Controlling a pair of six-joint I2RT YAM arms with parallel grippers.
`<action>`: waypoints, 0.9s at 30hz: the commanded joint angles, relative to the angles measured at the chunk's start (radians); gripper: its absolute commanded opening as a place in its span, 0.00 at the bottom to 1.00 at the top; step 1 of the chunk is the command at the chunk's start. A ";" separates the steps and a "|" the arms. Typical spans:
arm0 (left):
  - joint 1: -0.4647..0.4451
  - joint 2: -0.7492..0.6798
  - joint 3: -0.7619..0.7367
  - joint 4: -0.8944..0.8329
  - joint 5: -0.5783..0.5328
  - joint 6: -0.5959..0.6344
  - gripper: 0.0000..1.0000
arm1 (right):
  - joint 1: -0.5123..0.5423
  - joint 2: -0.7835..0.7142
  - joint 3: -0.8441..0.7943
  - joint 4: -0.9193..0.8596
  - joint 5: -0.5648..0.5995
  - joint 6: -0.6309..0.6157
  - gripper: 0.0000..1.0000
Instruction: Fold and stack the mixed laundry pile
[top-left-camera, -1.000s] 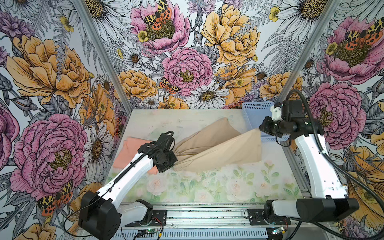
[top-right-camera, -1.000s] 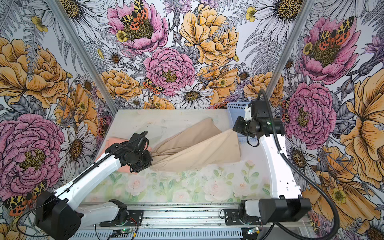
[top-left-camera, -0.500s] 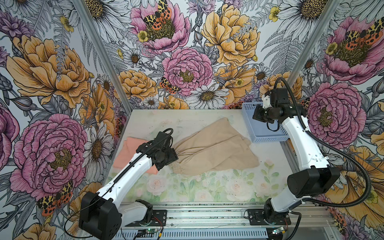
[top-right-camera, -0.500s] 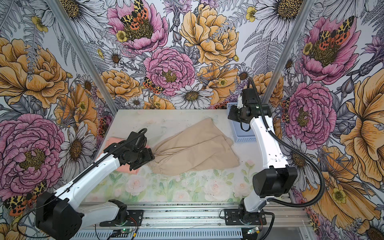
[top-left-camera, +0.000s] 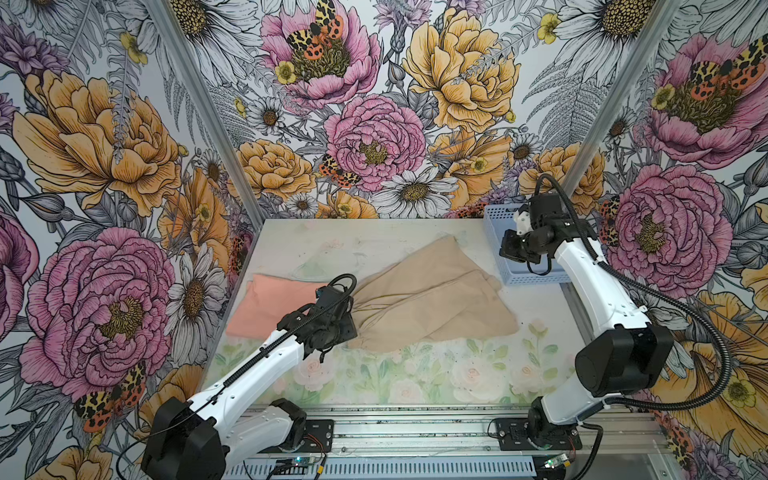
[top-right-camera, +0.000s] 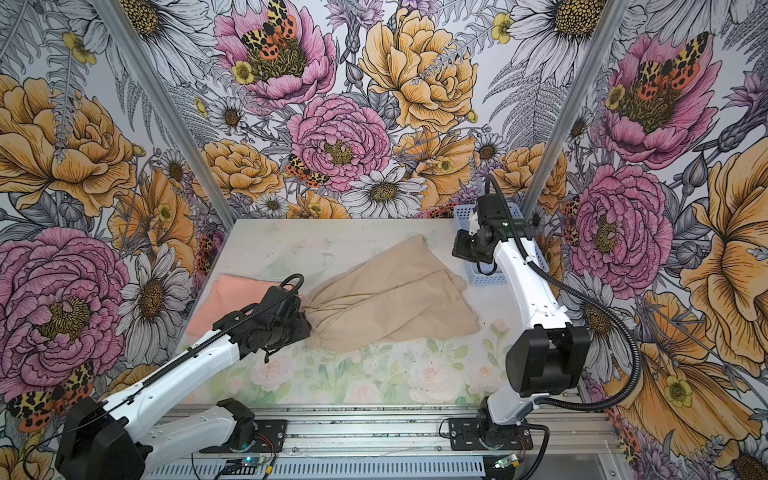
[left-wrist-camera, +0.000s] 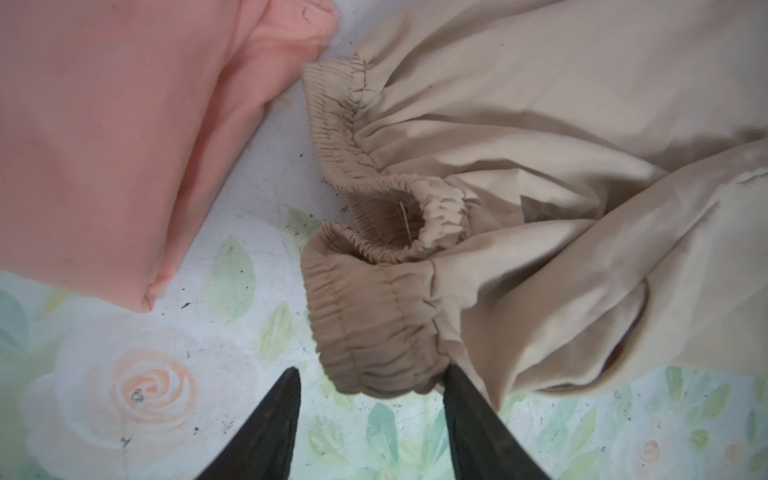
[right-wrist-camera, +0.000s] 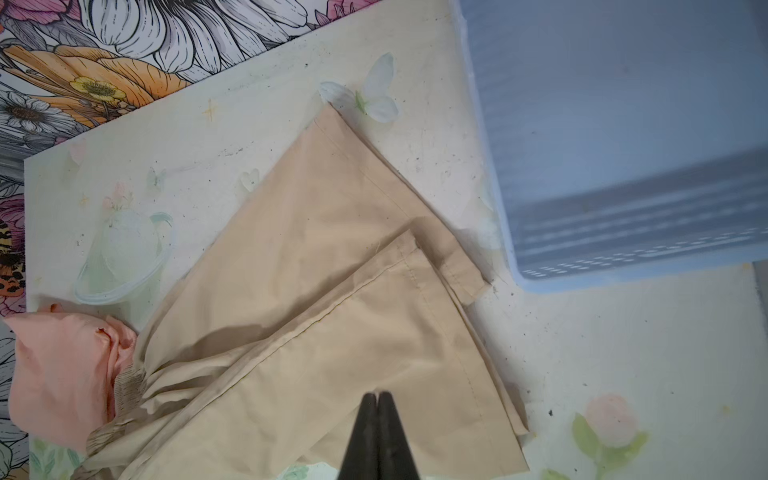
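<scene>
The soft beige-tan garment (top-left-camera: 432, 299) now lies slack and flat across the middle of the flower-printed table (top-left-camera: 415, 374), its hem ends near the light blue perforated plastic basket (top-left-camera: 532, 276). A second ago it was lifted and stretched taut between the two arms. The left gripper (left-wrist-camera: 370, 376), then clamped on the gathered elastic waistband (left-wrist-camera: 374, 324), has let go. Its jaws stand apart low over the table, with the bunched band just at their tips, one finger against the cloth and the other clear of it. The right gripper (right-wrist-camera: 377, 397) has dropped the hem and drawn back, raised near the basket, jaws pressed together and empty. The folded peach-pink T-shirt (top-left-camera: 270, 303) rests where it was, at the table's left, just beside the waistband.
</scene>
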 joint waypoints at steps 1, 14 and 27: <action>0.012 0.017 -0.006 0.101 -0.023 0.041 0.47 | -0.010 -0.047 -0.020 0.040 -0.020 -0.019 0.00; 0.041 0.034 -0.024 0.119 0.036 0.017 0.06 | -0.001 0.209 -0.010 0.144 -0.039 -0.028 0.27; 0.068 0.025 -0.027 0.111 0.067 0.007 0.00 | 0.042 0.544 0.171 0.145 0.113 -0.016 0.36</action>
